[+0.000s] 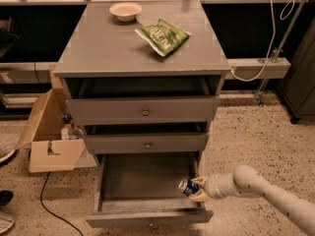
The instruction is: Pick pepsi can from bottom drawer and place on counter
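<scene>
The bottom drawer (142, 215) stands pulled open, its grey floor bare. At its right front corner the blue pepsi can (187, 187) is tilted on its side, silver top facing left, lifted a little above the drawer floor. My gripper (197, 189) reaches in from the right on a pale arm and is shut on the can, one finger above it and one below. The counter (113, 43) is the flat grey top of the cabinet, well above the gripper.
A small cream bowl (125, 11) and a green chip bag (163, 36) lie on the counter's far half. Both upper drawers (144, 112) are slightly ajar. An open cardboard box (49, 136) sits on the floor at left, with a black cable beside it.
</scene>
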Action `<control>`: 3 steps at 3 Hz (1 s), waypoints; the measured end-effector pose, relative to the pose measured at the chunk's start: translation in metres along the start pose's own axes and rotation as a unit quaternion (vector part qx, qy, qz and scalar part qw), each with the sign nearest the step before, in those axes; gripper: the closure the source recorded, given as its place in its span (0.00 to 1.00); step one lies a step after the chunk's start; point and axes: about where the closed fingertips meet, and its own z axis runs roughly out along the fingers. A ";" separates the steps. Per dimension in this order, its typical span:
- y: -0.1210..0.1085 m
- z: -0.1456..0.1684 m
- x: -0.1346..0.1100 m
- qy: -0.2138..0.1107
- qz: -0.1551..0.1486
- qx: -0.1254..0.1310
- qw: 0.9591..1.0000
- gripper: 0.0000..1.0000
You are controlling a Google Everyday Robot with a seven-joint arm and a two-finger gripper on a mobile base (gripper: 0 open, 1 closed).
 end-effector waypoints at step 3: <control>0.037 -0.089 -0.165 -0.022 -0.203 0.005 0.979 1.00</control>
